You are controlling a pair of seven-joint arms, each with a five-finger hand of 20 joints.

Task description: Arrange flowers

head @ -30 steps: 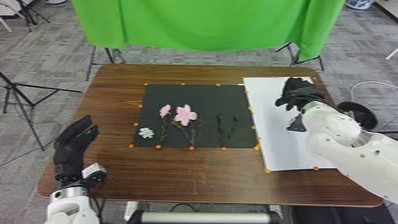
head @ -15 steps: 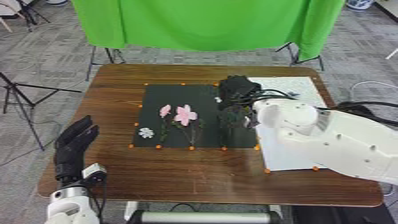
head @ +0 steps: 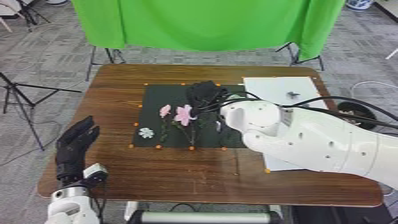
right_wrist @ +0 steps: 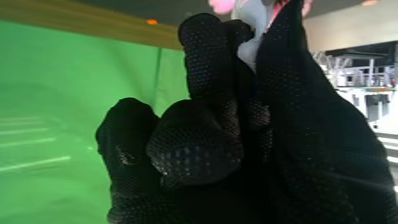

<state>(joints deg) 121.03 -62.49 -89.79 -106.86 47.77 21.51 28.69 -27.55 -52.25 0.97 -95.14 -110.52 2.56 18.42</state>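
In the head view my right hand (head: 206, 94) is above the upper middle of the black sheet (head: 160, 94). In the right wrist view this hand (right_wrist: 195, 145) pinches a white petal-like piece (right_wrist: 251, 47) between thumb and finger; pink petals (right_wrist: 222, 5) lie beyond the fingertips. A large pink flower (head: 184, 115), a smaller pink one (head: 165, 110) and a white flower (head: 146, 133) lie on the black sheet, with green stems (head: 190, 132) below the pink ones. My left hand (head: 73, 147) stays open over the table's left side.
A white sheet (head: 275, 85) lies on the right of the brown table (head: 178, 172), with a small dark sprig (head: 293, 95) on it. Orange markers (head: 159, 147) line the black sheet's edges. The right forearm crosses both sheets' right portion. A green cloth hangs behind the table.
My right hand has moved left from the white sheet to above the black sheet, uncovering the small sprig. My left hand has hardly moved.
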